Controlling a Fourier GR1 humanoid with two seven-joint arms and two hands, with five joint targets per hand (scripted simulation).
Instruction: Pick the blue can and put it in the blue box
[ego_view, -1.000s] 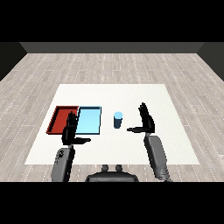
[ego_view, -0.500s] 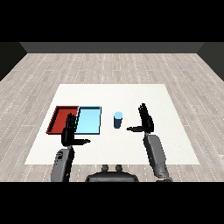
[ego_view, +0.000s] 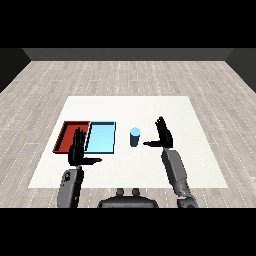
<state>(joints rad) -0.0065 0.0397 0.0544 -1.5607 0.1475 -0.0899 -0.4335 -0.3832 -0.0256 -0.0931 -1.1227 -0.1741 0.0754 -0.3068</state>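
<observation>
The worktop (ego_view: 200, 165) looks smooth, matt white. Around it the floor (ego_view: 125, 75) shows pale grey wood planks with visible grain. The red tray (ego_view: 64, 135) and blue tray (ego_view: 101, 137) look like smooth plastic, as does the can (ego_view: 134, 137). Both hands look matt black.

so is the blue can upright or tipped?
Upright: the blue can stands on the white table, lighter top face up, right of the light blue tray.
</observation>
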